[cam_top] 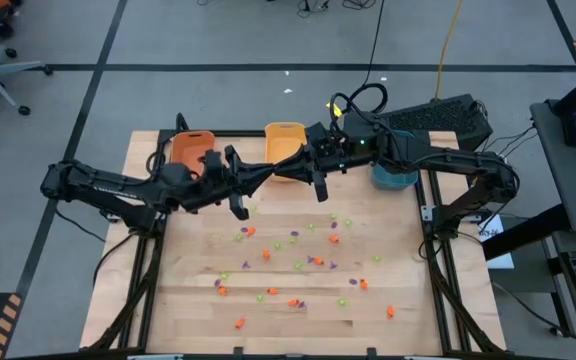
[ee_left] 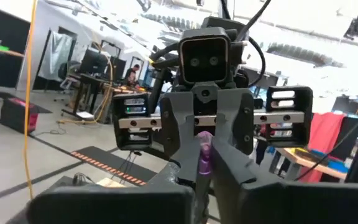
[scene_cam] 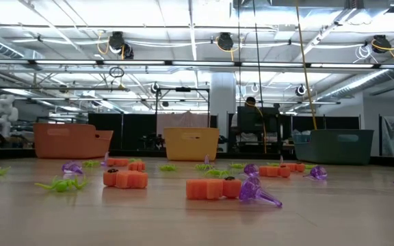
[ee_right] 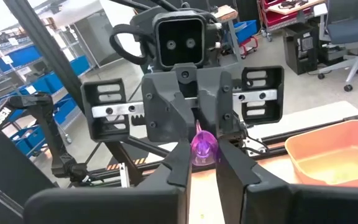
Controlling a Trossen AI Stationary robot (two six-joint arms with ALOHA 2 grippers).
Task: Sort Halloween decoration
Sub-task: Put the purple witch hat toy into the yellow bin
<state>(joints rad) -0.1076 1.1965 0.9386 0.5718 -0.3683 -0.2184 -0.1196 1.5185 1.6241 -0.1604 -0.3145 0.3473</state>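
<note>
purple trinket (ee_right: 202, 148) mid-handover, above the table's far edge.
we see left gripper (cam_top: 265, 176) and right gripper (cam_top: 286, 170) meeting tip to tip, both pinched on it; teal bin (cam_top: 393, 178) lies rightward, so right arm is nearer.

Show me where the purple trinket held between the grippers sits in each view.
High view: too small to see; left gripper and right gripper meet before the yellow bin.
Low view: not in it.
Left wrist view: trinket at centre.
Right wrist view: trinket at centre.
Shared landmark: yellow bin, high and low views.
</note>
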